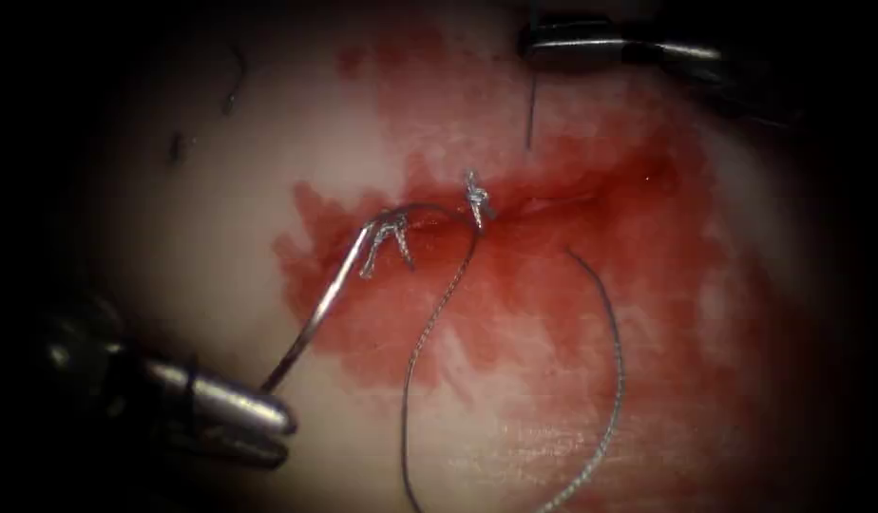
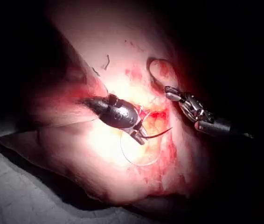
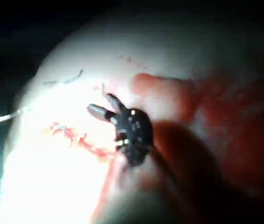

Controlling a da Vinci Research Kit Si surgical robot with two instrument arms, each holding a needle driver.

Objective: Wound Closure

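Down at lower left, gripping one end of thin curved silver needle [image 1: 325, 304] with shut left metal claw [image 1: 285, 427], arching up to dark red cut [image 1: 553, 199] in pale tissue [image 1: 220, 218]; not telling if poking in. Showing two tied grey knots [image 1: 475, 198], grey twisted thread [image 1: 420, 351] looping below, cut's right side waiting. Hanging open and empty at upper right, right metal claw [image 1: 527, 43].

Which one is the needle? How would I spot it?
Find the red-stained tissue and the cut across its middle. From the left arm's pincer, shut on the needle's end, follow the smooth silver curve up to the cut's left end. The thread nearby looks twisted and limp; the needle is stiff and shiny.
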